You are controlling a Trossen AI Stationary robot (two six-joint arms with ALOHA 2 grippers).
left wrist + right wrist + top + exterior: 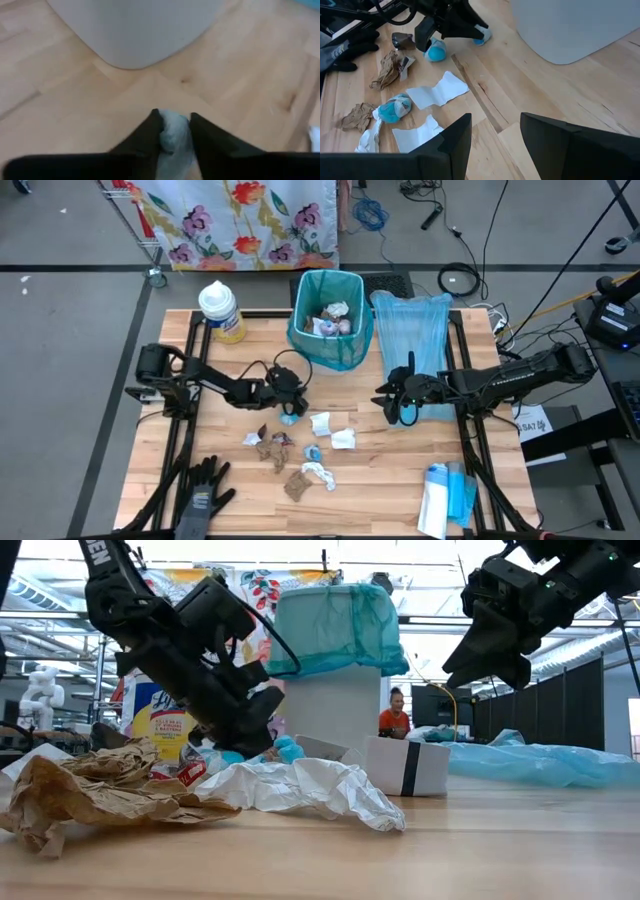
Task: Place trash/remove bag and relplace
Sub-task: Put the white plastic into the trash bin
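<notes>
Planks of pale, knotted wood make up the bench (400,470), which carries everything. At its far edge stands one white bin lined with a teal plastic bag (331,319), scraps already inside; beside it lies one flat light blue plastic bag (410,330). One black work glove (205,492) rests at the near left corner, one white wipes canister with a yellow label (221,311) at the far left. Crumpled trash (296,450) lies scattered mid-bench: brown paper wads, white tissue sheets, small blue wrapper balls. The left gripper (292,408) sits low on the bench just before the bin, its fingers (150,132) closing around one pale blue crumpled scrap (172,131). The right gripper (392,402) hovers over the flat bag's near end, fingers partly open and empty.
</notes>
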